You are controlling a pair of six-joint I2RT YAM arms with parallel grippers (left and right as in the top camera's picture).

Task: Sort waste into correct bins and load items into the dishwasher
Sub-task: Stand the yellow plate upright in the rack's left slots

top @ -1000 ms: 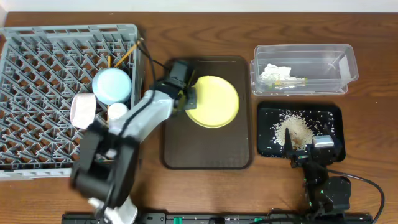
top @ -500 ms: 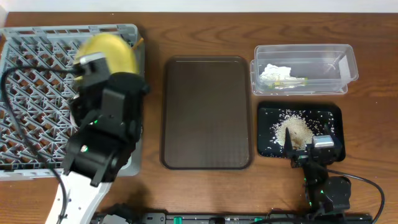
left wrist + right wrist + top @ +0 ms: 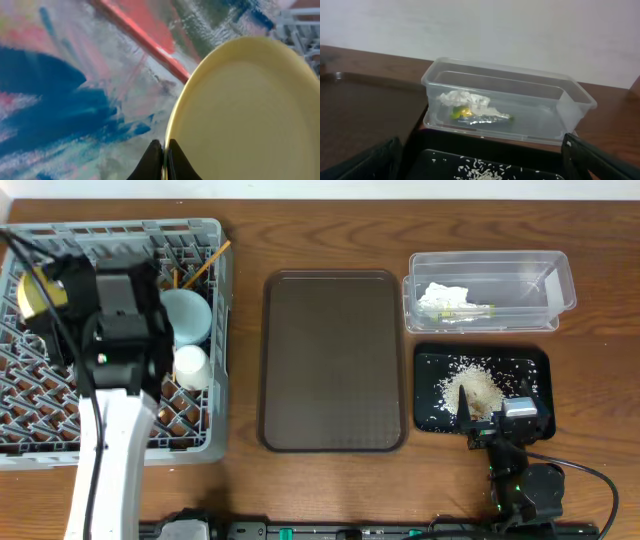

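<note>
My left gripper (image 3: 62, 288) is shut on the rim of the yellow plate (image 3: 33, 295) and holds it on edge over the back left of the grey dish rack (image 3: 60, 435). The left wrist view shows the fingers (image 3: 164, 156) pinching the plate (image 3: 250, 110). The light blue bowl (image 3: 187, 317), the white cup (image 3: 191, 366) and the chopsticks (image 3: 203, 266) are in the rack. The white bowl is hidden under my arm. My right gripper (image 3: 497, 404) is open and empty over the black tray (image 3: 530, 362) of rice scraps (image 3: 477, 390). The clear tub (image 3: 545, 280) holds the tissue (image 3: 440, 293) and the wrapper (image 3: 468, 313).
The large dark brown tray (image 3: 335, 360) lies in the middle with nothing on it. The right wrist view shows the tub (image 3: 570, 95), the tissue (image 3: 465, 98), the wrapper (image 3: 482, 117), rice (image 3: 480, 172) and the open gripper (image 3: 485, 167). The left arm spans the rack's front.
My left gripper has lifted the yellow plate off the brown tray and carried it left over the rack's back left part. The right arm has not moved.
</note>
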